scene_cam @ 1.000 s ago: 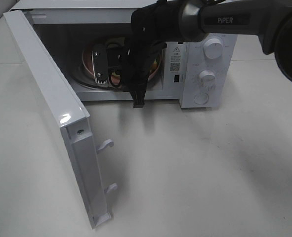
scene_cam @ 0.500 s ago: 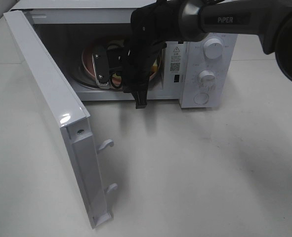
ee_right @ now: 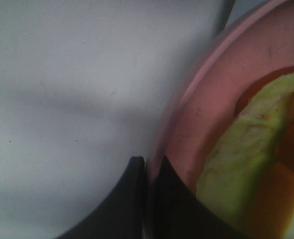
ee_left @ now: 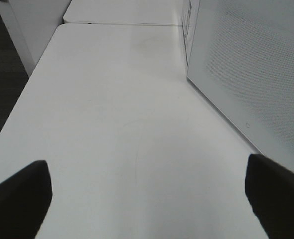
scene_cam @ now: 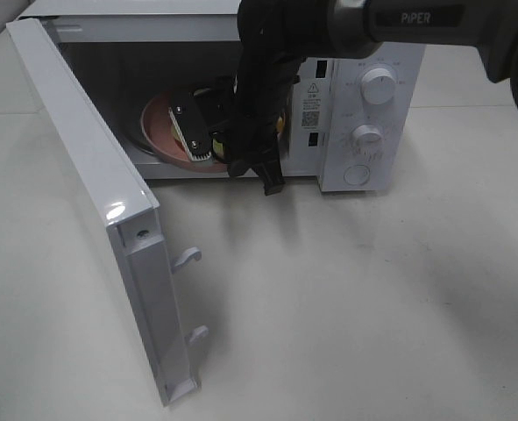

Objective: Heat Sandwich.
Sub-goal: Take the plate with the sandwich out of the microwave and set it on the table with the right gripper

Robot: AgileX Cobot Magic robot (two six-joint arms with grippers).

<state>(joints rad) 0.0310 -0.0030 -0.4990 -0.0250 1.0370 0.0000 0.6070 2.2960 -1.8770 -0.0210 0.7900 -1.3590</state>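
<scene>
Right gripper [ee_right: 146,172] clamped on the pink plate [scene_cam: 166,132] rim is dragging it with the sandwich [ee_right: 251,164] toward the microwave [scene_cam: 364,105] doorway, so it's on its way out; left gripper [ee_left: 147,191] wide open, idle

Sandwich [ee_right: 251,164] on plate [scene_cam: 164,132], inside microwave [scene_cam: 364,114]; door [scene_cam: 92,202] stands to its left, on table [scene_cam: 372,307].
</scene>
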